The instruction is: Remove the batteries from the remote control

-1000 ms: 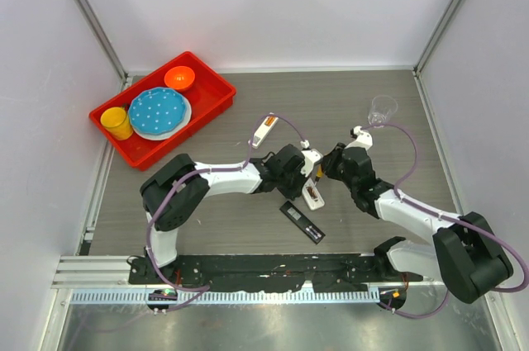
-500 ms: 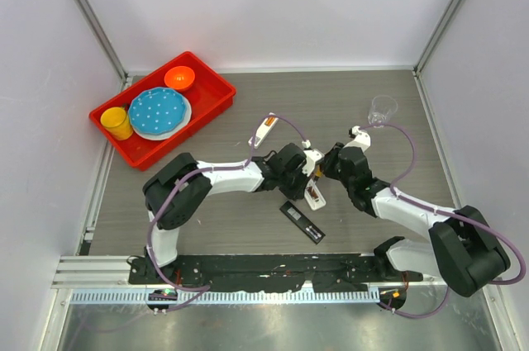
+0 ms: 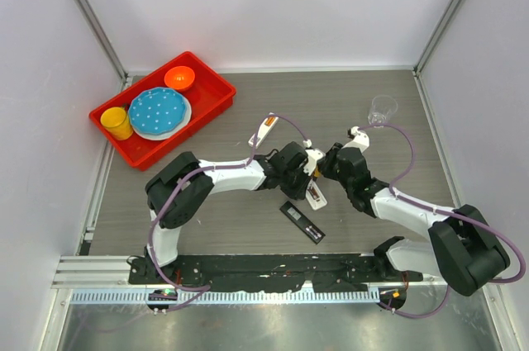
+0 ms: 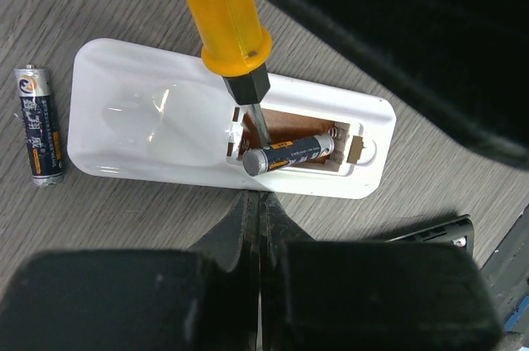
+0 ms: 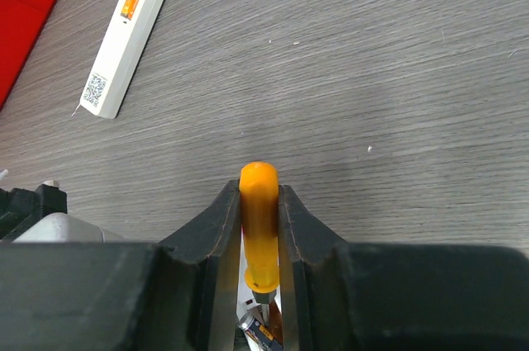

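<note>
Overhead, the left claw [image 3: 304,174] and the right claw [image 3: 325,171] meet tip to tip over the middle of the table [image 3: 397,87]. The white remote control [image 3: 315,195] lies directly beneath both tips. A black remote [image 3: 302,221] lies just past it, on the base side of the left claw. A second white remote [image 3: 264,130] lies beside the left claw's wrist, and a red tray [image 3: 216,91] stands well apart to that claw's far left. Jaw state cannot be read in this view.

Left wrist view:
- The left claw [image 4: 256,206] is fully closed, finger against finger, and grips nothing.
- Its tips sit at the near long edge of the white remote control [image 4: 140,120], which lies back-up with the battery compartment uncovered.
- Straight ahead of the tips, the seated battery [image 4: 288,154] lies askew in the compartment.
- The screwdriver [image 4: 219,16], orange-handled, comes down from ahead; its metal shaft enters the compartment at the seated battery's left end.
- The loose battery [image 4: 39,124] lies on the table far left of the claw, just beside the remote's short end and apart from it.

Right wrist view:
- The right claw [image 5: 259,194] is clamped on the orange handle of the screwdriver [image 5: 259,235], one finger on each side.
- The shaft points down past the tips toward the seated battery [image 5: 263,334], partly visible at the bottom edge.
- The second white remote [image 5: 128,33] lies ahead and left of the claw.
</note>
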`<state>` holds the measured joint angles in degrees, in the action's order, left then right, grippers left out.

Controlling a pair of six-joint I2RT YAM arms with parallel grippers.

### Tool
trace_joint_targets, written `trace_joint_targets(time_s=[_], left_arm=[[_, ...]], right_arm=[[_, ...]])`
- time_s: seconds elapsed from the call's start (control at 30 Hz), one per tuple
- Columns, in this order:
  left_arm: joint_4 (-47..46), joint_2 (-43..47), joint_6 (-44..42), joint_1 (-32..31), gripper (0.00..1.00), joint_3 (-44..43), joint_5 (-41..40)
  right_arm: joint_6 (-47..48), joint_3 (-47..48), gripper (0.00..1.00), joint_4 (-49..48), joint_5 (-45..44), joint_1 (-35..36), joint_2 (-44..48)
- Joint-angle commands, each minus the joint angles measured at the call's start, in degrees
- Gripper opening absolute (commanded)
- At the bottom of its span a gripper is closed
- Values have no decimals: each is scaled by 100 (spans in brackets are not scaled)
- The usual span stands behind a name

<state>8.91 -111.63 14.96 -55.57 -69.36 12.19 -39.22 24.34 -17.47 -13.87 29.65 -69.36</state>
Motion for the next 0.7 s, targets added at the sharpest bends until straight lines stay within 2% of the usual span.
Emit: trace_joint_targets(time_s=[0.0,0.27,0.67], left_arm=[[76,-219,60,-15,0,-69,-181],[85,-192,156,81,0,-25,-357],[103,-201,244,161,0,-25,-392]], right_arm=[[-376,247,1,7,376,94,142],[-244,405,1,437,358,94,476],[-235,431,1,552,552,94,643]])
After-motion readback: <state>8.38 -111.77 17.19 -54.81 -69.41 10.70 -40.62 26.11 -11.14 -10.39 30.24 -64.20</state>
